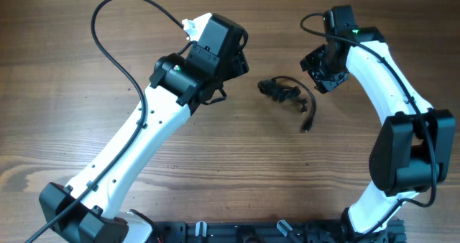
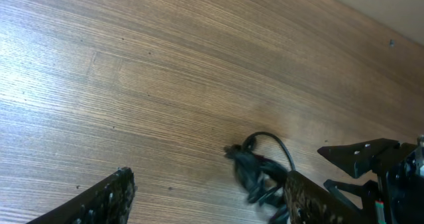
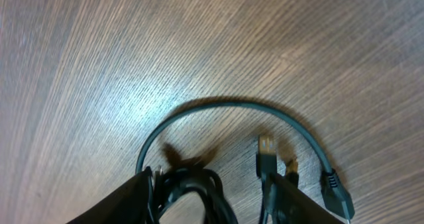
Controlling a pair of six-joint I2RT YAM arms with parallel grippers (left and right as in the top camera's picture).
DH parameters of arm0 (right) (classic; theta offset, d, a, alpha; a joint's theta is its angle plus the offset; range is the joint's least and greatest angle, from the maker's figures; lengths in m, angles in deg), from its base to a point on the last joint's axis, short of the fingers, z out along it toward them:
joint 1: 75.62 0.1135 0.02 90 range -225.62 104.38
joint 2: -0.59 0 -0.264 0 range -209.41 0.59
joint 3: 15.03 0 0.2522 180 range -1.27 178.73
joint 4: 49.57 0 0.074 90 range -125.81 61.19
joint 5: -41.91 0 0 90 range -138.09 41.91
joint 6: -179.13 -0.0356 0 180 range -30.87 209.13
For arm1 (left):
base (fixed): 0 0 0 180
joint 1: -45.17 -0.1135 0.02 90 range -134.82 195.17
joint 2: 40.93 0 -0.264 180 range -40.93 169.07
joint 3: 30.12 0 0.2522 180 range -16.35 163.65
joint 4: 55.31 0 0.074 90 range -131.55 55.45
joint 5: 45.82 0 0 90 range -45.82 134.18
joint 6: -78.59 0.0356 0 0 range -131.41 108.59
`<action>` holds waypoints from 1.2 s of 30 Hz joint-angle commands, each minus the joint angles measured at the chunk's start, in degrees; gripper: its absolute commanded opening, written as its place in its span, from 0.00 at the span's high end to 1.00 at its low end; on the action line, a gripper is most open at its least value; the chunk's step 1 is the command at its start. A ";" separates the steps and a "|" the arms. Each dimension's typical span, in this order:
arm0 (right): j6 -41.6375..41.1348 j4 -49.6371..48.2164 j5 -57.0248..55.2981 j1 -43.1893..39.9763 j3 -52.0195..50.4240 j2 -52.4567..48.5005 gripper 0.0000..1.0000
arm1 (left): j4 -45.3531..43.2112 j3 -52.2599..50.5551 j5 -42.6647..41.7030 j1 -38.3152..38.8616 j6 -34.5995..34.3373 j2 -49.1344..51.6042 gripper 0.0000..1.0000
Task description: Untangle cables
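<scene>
Two plug ends [image 3: 265,148] show clearly in our right wrist view, near the right gripper [image 3: 212,177], which like the left gripper [image 2: 209,174] gapes empty, while overhead the cables [image 1: 284,90] lie knotted between both, 2 o'clock from centre on the wooden table [image 1: 237,164].

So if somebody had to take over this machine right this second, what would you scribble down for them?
Grippers: the left tool is open and holds nothing. The right tool is open too, close over the bundle, gripping nothing.
Things: the thin black cables lie on the brown wooden table between the two arms. They are bunched in a small knot, with one end curving out to a small plug.
Done: nothing visibly untangled; the knot is tight.
Left: probably grasp the bundle with both tools and draw the cords apart.
</scene>
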 commanded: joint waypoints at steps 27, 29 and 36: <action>36.35 4.37 7.91 1.75 0.98 7.10 0.38 | -5.33 0.66 -12.57 1.07 8.35 18.64 0.33; 37.31 3.91 7.50 2.69 0.98 7.10 0.38 | -6.86 0.66 -13.60 1.46 9.49 21.16 0.33; 37.38 4.02 7.52 2.69 0.98 7.10 0.37 | -5.53 0.50 -17.75 3.15 12.33 25.81 0.38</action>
